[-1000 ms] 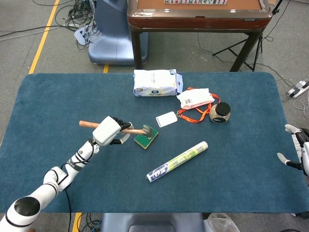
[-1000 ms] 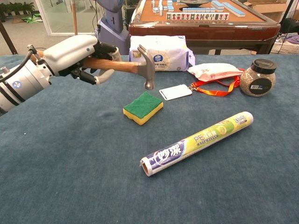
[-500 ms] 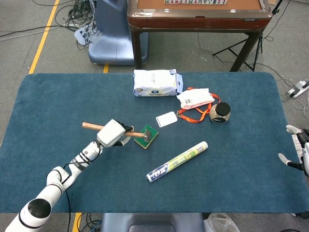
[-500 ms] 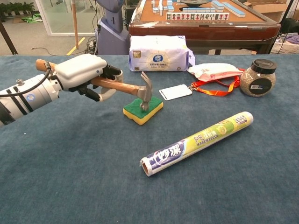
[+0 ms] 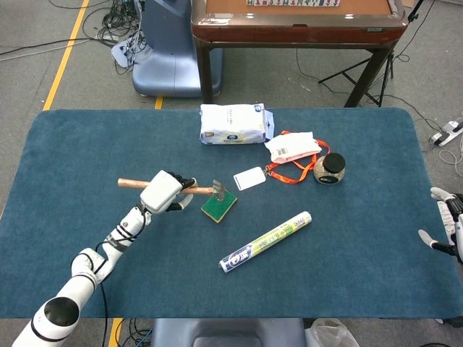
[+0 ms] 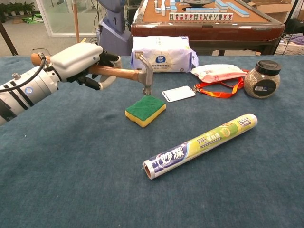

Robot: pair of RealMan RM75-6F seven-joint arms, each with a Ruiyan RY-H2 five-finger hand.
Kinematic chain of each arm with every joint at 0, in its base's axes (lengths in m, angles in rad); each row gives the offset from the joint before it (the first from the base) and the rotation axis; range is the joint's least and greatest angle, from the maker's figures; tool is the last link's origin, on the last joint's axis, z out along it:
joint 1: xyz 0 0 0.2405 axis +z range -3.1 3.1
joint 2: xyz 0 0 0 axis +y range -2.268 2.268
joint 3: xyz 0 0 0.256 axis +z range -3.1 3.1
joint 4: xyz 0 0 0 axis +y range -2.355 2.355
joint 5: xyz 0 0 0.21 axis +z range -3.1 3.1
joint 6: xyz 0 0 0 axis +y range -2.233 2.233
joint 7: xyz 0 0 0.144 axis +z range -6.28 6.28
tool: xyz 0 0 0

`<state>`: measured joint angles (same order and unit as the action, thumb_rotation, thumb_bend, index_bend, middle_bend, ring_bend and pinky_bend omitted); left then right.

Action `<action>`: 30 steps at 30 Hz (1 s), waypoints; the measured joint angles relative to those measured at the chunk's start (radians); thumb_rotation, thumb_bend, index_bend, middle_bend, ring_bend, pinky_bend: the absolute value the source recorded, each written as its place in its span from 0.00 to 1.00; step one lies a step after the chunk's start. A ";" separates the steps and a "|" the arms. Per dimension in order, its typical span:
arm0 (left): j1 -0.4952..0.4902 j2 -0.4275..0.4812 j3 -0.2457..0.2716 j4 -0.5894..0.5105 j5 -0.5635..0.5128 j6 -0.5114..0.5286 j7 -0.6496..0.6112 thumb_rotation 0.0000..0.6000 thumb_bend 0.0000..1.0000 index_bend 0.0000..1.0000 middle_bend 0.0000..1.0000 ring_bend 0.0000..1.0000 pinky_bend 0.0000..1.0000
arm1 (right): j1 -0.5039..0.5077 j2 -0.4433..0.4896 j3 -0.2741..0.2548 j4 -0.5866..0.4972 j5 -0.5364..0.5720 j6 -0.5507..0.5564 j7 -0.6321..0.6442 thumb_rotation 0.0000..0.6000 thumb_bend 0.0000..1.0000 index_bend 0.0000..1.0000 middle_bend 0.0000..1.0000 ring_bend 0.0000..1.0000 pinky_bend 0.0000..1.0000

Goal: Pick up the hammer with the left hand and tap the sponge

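Wooden-handled, steel-headed, the hammer (image 6: pixel 124 73) hangs just above the green-and-yellow sponge (image 6: pixel 145 109), head down and clear of it, gripped mid-handle by the left hand (image 6: pixel 80 61). Far right of the sponge, the right hand (image 5: pixel 445 224) shows spread, empty fingers.

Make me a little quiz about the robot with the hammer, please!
1. True or false: the hammer head is touching the sponge.
2. Which hand holds the hammer: A left hand, B right hand, C neither?
3. What lies nearest the sponge on the side toward the camera in the chest view?

Key: 1. False, it hangs above it. 2. A. 3. The roll of plastic wrap.
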<state>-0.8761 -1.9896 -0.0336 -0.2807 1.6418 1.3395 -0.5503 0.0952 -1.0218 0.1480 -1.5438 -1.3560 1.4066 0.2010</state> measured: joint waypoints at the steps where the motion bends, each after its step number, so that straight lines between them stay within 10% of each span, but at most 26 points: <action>1: 0.000 -0.001 0.002 0.002 0.001 0.000 0.002 1.00 0.52 0.74 0.82 0.81 0.93 | 0.000 0.000 0.000 0.000 0.000 0.000 0.000 1.00 0.16 0.21 0.26 0.16 0.21; 14: 0.002 -0.038 0.067 0.062 0.028 -0.072 0.070 1.00 0.52 0.74 0.82 0.81 0.93 | -0.001 0.001 0.000 -0.001 0.006 -0.005 -0.005 1.00 0.16 0.21 0.26 0.16 0.21; 30: 0.017 0.012 0.002 0.030 -0.049 -0.006 -0.008 1.00 0.52 0.75 0.82 0.81 0.93 | 0.006 -0.005 0.003 0.004 0.001 -0.011 -0.003 1.00 0.16 0.21 0.26 0.16 0.21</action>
<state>-0.8588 -1.9771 -0.0320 -0.2504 1.5929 1.3332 -0.5582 0.1017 -1.0264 0.1508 -1.5395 -1.3553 1.3952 0.1982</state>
